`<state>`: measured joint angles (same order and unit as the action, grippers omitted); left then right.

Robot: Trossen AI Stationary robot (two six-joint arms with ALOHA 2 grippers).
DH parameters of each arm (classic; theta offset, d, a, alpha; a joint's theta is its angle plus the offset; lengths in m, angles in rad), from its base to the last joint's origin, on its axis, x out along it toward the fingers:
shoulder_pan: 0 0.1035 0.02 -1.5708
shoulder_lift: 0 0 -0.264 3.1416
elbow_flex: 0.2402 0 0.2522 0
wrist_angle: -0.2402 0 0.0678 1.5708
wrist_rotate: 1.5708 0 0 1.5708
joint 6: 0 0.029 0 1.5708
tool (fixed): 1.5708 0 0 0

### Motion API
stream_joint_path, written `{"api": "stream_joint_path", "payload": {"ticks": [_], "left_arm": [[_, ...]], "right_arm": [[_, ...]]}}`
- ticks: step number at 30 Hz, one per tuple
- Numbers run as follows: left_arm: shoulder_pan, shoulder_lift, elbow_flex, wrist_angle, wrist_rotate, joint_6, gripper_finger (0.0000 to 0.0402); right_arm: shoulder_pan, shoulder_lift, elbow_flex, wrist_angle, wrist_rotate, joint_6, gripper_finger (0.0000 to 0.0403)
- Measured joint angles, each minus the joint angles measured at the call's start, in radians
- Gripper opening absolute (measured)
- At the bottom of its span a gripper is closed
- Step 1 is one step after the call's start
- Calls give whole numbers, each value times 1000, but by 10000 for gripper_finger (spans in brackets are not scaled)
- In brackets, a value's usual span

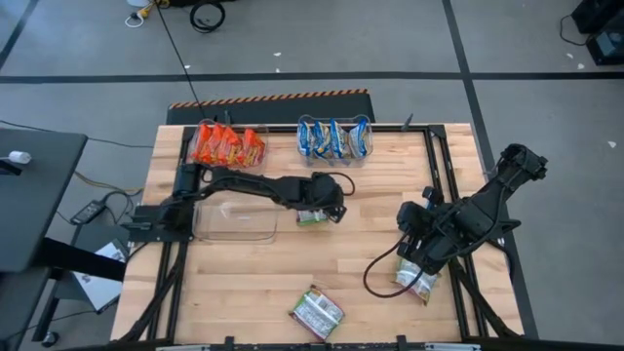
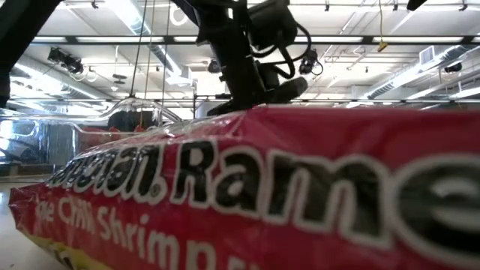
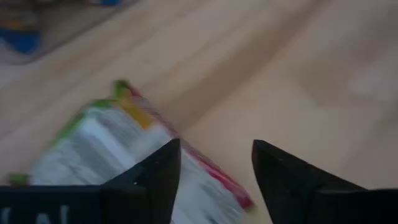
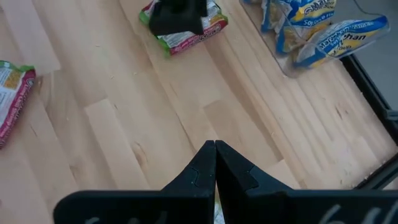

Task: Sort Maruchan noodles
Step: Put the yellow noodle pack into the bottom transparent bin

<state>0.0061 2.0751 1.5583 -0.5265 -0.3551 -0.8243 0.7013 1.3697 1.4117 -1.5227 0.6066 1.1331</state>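
Note:
Three green-and-white Maruchan packets lie flat on the table: one at the middle [image 1: 312, 217], one by the near edge [image 1: 317, 312], which fills the low view [image 2: 247, 195], and one under the right arm [image 1: 417, 281]. My left gripper [image 3: 216, 163] is open and hangs low over the middle packet [image 3: 118, 149], with that packet's red-edged corner [image 3: 211, 177] between its fingers. My right gripper [image 4: 215, 155] is shut over bare wood near the table's right side, and the third packet lies behind its fingertips. Orange-red packets [image 1: 226, 146] and blue-and-yellow packets [image 1: 334, 138] stand in bins. My left gripper comes at the middle packet from above, fingers pointing down and open astride its red-edged corner [image 3: 211, 177]. The packet lies flat on the wood. Whether either finger touches it, I cannot tell.
An empty clear bin [image 1: 234, 219] sits under the left arm, just left of the middle packet. Two filled clear bins stand along the far edge. The right arm's own black cable [image 1: 375, 273] loops above the wood beside it. Bare wood [image 1: 370, 224] lies between the two grippers.

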Motion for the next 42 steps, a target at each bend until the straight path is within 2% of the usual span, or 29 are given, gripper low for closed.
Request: {"api": "stream_joint_path", "payload": {"ticks": [3,8,12,16,27,32,36,42], "left_arm": [[7,7,1,-27,-77,-2,219],[-15,8,1,-47,-177,-1,220],[-67,17,1,-44,-354,5,213],[-119,39,1,-11,-445,-11,211],[-127,142,-1,4,-456,-63,211],[-109,160,2,-1,-364,-60,202],[-107,162,4,-25,-343,-57,161],[-97,157,35,-93,-283,-31,46]], "right_arm": [[-3,0,0,-1,15,-8,11],[-24,0,0,-4,39,-44,11],[-48,0,0,-3,49,-60,11],[-66,0,0,-3,58,-63,11],[-74,0,0,8,63,-82,11],[-74,0,0,23,63,-79,11],[-74,0,0,30,62,-80,11],[-72,0,0,29,56,-88,11]]}}
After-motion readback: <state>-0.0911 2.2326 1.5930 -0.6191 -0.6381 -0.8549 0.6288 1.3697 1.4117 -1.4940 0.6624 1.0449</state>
